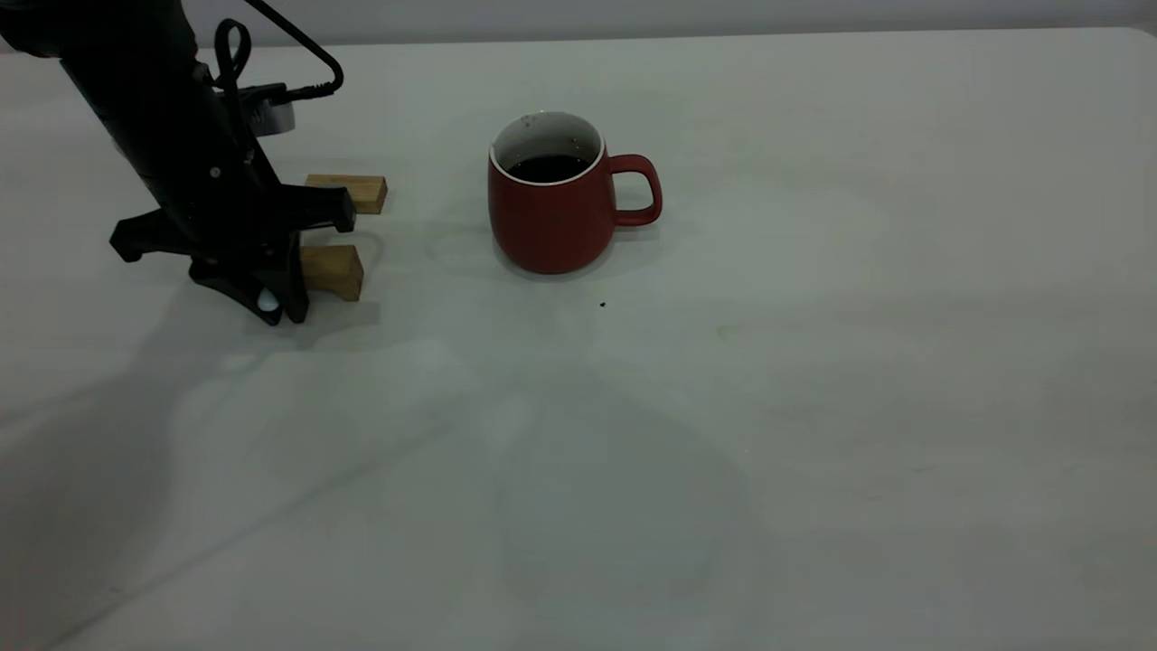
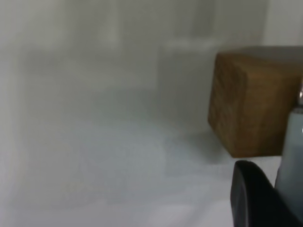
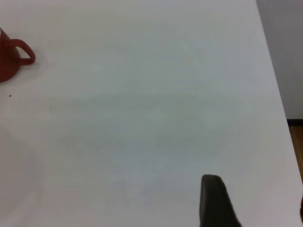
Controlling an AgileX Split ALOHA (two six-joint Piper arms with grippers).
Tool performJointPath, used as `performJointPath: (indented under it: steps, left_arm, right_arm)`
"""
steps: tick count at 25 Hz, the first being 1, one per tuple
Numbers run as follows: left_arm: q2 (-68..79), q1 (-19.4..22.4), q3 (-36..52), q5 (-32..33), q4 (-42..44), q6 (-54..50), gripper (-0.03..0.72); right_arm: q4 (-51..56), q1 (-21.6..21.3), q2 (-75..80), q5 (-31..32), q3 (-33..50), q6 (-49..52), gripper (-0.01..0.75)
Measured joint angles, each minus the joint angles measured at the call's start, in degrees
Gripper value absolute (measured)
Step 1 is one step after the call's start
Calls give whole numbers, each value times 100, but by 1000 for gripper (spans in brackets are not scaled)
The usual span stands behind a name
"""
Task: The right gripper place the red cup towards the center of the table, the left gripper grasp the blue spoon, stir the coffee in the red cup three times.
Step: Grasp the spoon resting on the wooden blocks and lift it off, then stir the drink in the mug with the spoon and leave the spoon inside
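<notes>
Exterior view: left gripper (image 1: pixel 271 307) fingers closed on blue spoon (image 1: pixel 268 301) by wooden blocks (image 1: pixel 333 269); right fingers unclear.

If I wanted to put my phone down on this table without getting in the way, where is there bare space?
The table is bare to the right of the red cup, past its handle, and across the whole near side in front of it. It is crowded at the left: the left gripper is down by two wooden blocks. Between blocks and cup lies only a narrow bare strip.
</notes>
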Motion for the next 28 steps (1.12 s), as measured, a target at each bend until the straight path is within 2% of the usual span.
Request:
performJointPath:
  steps: [5,8,11,21,24,28]
  left_arm:
    - [-120,0,-53,370,-73,0,142]
    - [-387,0,-53,766,-498,0,142]
    - [-759,0,-53,1252,-1490,-11,142]
    - [-1400,0,-53,3138,-6093,-21,142]
    - [-1400,0,-53,3478,-7014,-137,142]
    - [-1400,0,-53,3588,-7665,-486,142]
  right_arm:
    - [0,0,0,0,0,0,441]
    - [0,0,0,0,0,0,438]
    - [0,0,0,0,5,0,439]
    - [0,0,0,0,5,0,439]
    - [0,0,0,0,5,0,439]
    - [0,0,0,0,5,0,439]
